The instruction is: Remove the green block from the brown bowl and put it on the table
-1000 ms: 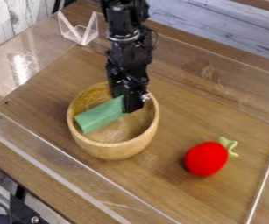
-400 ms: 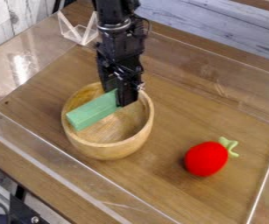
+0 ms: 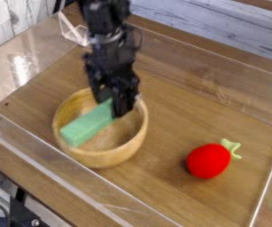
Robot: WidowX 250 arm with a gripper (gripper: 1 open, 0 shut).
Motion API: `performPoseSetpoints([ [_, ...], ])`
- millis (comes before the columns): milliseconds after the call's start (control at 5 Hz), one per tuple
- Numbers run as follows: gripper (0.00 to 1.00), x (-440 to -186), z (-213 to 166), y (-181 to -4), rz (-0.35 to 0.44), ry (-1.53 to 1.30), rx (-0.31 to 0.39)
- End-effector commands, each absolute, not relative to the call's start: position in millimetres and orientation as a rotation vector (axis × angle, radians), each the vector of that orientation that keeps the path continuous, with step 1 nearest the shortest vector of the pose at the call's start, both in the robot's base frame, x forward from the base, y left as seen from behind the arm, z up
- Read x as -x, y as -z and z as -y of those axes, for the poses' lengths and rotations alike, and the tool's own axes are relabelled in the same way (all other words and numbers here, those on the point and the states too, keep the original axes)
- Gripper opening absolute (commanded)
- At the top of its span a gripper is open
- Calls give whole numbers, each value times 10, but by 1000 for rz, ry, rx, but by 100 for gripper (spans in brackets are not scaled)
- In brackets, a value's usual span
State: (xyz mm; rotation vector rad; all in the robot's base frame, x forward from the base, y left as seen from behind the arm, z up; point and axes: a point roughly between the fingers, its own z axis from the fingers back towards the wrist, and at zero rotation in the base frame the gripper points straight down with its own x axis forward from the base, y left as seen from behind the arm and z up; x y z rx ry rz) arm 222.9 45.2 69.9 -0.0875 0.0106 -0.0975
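Observation:
The brown bowl [image 3: 124,147] sits on the dark wood table [image 3: 209,97], left of centre. My gripper [image 3: 119,105] points straight down over the bowl and is shut on the right end of the green block [image 3: 85,124]. The mint-green bar slants down to the left, its free end over the bowl's left rim. It seems lifted clear of the bowl's floor, though the picture is blurred. My black arm [image 3: 106,35] hides the bowl's far rim.
A red strawberry-like toy [image 3: 209,160] with a green stem lies on the table to the right. A clear acrylic wall [image 3: 55,191] borders the table's edges. A small clear stand [image 3: 73,31] is at the back left.
My gripper has carried the green block to the left and slightly toward the front, and has rolled a little. The bowl has slid left along with it.

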Motion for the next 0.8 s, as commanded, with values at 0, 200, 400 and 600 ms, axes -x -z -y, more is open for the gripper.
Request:
performPoseSetpoints([
  [0,0,-2143,-405,-758,13,-6,73],
  [200,0,-2076,-332,-765,-2,-59,69],
  [400,0,-2146,-300,-733,-6,-57,67],
  [600,0,-2222,-276,-700,-10,-44,63],
])
